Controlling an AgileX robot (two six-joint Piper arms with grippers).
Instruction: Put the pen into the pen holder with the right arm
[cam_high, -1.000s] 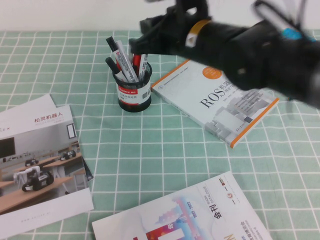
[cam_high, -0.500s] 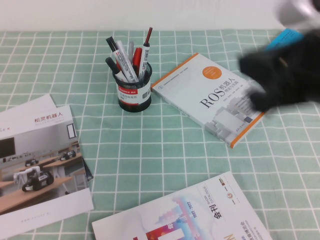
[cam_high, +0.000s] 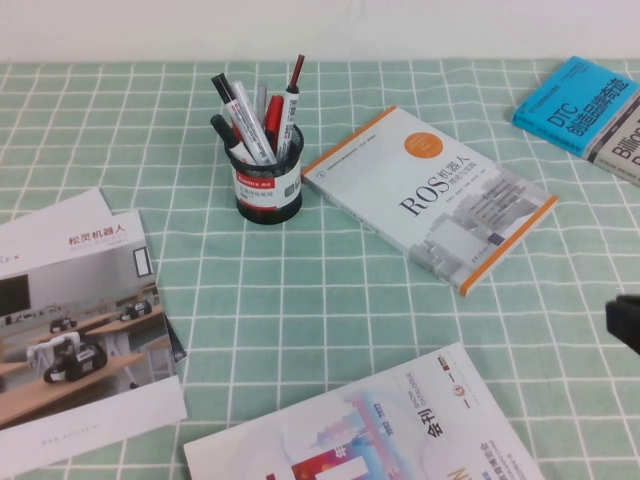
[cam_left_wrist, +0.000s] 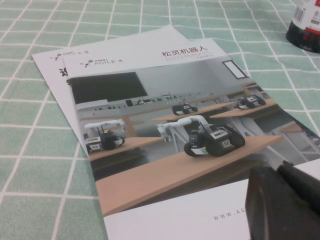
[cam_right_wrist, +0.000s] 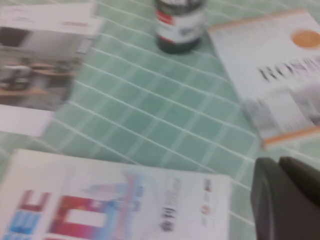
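The black mesh pen holder stands upright at the back left of centre, with several pens in it. The pen, white-barrelled with a thin dark-red tip, stands in its right side, next to red pens. Black-capped markers lean out to the left. The holder also shows in the right wrist view and the left wrist view. Only a black bit of my right arm shows at the right edge. My right gripper is shut and empty, far from the holder. My left gripper is shut over a brochure.
A white ROS book with orange edges lies right of the holder. A blue book lies at the back right. Brochures lie at the left and a magazine at the front, all on a green checked cloth.
My right arm has drawn back from above the holder to the right edge of the table. The pen stays standing in the holder.
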